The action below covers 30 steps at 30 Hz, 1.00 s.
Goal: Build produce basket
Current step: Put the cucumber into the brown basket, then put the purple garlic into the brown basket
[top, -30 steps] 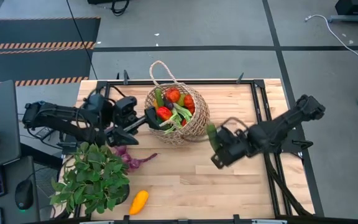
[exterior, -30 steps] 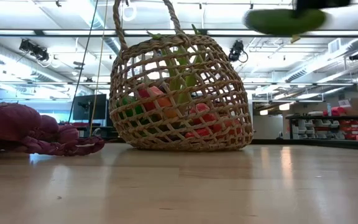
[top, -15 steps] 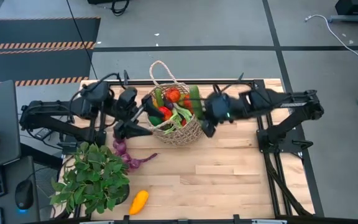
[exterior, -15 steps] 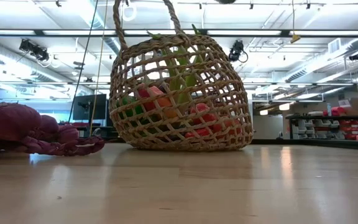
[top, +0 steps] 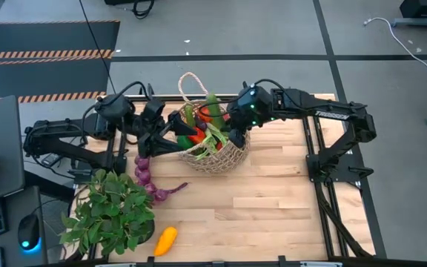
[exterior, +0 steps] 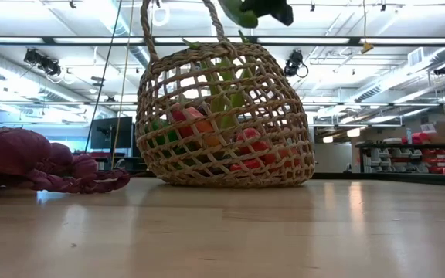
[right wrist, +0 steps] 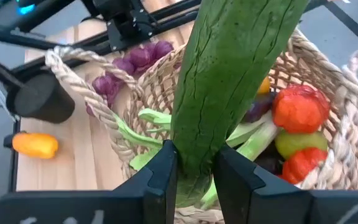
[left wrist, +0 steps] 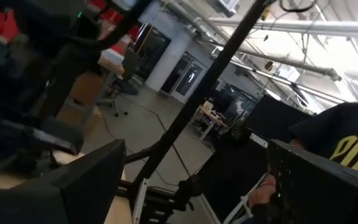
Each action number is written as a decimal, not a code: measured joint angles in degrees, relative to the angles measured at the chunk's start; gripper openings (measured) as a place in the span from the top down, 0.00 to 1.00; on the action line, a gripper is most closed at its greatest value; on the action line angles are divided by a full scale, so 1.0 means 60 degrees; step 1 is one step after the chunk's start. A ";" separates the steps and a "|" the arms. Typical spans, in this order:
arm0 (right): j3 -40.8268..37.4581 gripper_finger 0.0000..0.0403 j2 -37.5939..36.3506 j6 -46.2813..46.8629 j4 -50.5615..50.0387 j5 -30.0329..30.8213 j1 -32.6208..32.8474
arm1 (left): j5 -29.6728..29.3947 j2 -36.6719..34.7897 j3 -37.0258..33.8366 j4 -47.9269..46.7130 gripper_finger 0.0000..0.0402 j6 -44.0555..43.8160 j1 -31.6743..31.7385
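The tan woven basket [top: 212, 141] stands on the table's far middle and holds red peppers [right wrist: 298, 107], a green apple and a leek. My right gripper [top: 236, 127] hovers over its right rim, shut on a green cucumber [right wrist: 229, 74]. The low view shows that cucumber [exterior: 240, 11] high above the basket [exterior: 226, 116]. At the basket's left rim, my left gripper [top: 176, 133] is open with its fingers [left wrist: 73, 186] wide apart. Purple string [top: 154, 185] and a yellow squash [top: 166, 239] lie on the table. My right gripper pinches the cucumber near its one end [right wrist: 194, 146] between its two fingers [right wrist: 161, 180]. It comes slanting down from the table's right. The cucumber sticks out past the fingertips, lifted clear above the basket's opening. My left gripper is close to the basket's left rim; whether it touches, I cannot tell.
A leafy potted plant [top: 110, 211] stands at the near left corner. The basket's loop handle [top: 191, 81] rises at its far side. Bare wood lies to the basket's near right. A person in a dark shirt [left wrist: 344, 143] shows beyond the table.
My right gripper has carried the cucumber from the table's right side up and left to above the basket, turning as it went. My left gripper has turned and shifted a little at the basket's left rim, staying open.
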 joint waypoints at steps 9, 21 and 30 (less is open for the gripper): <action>-0.0007 0.76 0.0147 -0.0851 -0.0152 -0.0400 -0.0225 | -0.0004 0.0000 -0.0007 -0.0032 0.01 -0.0329 0.0002; -0.0007 0.71 0.0145 -0.1033 -0.0641 -0.0600 -0.0229 | -0.0004 0.0002 -0.0007 -0.0030 0.01 -0.0299 0.0002; -0.0007 0.54 0.0143 -0.0254 -0.0952 -0.0595 -0.0227 | -0.0004 0.0002 -0.0007 -0.0008 0.01 -0.0470 0.0002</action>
